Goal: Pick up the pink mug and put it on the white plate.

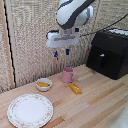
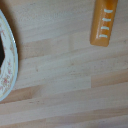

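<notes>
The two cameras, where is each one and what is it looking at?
Exterior view: off the arm, facing the table and wall; shows the pink mug, white plate, small bowl, orange packet, black box, and the arm with its gripper hanging above the mug.
Wrist view: on the wrist, looking down at the tabletop; no robot part shows.
Shared: the orange packet and wooden table; the patterned dish rim could be plate or bowl.

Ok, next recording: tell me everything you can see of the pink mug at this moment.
The pink mug is a small, plain, dusty-pink cylinder that looks ceramic, with one loop handle on the exterior view's right. It stands upright on the wooden table, mouth up; its contents cannot be made out. Nothing touches it but the table. The gripper hangs well above it, holding nothing. It is not visible in the wrist view.
</notes>
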Controlling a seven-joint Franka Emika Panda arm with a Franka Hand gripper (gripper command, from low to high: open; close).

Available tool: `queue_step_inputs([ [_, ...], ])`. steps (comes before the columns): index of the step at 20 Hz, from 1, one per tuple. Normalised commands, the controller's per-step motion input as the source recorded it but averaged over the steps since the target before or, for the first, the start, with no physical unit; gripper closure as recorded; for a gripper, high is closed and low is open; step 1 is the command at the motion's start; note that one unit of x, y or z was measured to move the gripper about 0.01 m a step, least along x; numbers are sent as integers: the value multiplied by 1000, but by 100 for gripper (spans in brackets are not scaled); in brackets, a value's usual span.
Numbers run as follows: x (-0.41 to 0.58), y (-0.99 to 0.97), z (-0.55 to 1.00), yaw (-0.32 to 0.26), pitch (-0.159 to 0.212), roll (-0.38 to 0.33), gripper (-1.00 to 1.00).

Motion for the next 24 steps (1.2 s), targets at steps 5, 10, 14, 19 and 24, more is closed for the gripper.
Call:
queue_step_inputs([
  [5,462,-365,0,-32,22,34,-100],
  [10,481,-545,0,-15,38,57,-100],
  [14,351,-604,0,-1,91,59,-100],
  [19,283,-576,0,-11,116,48,-100],
  [24,253,-463,0,-122,87,19,-100],
])
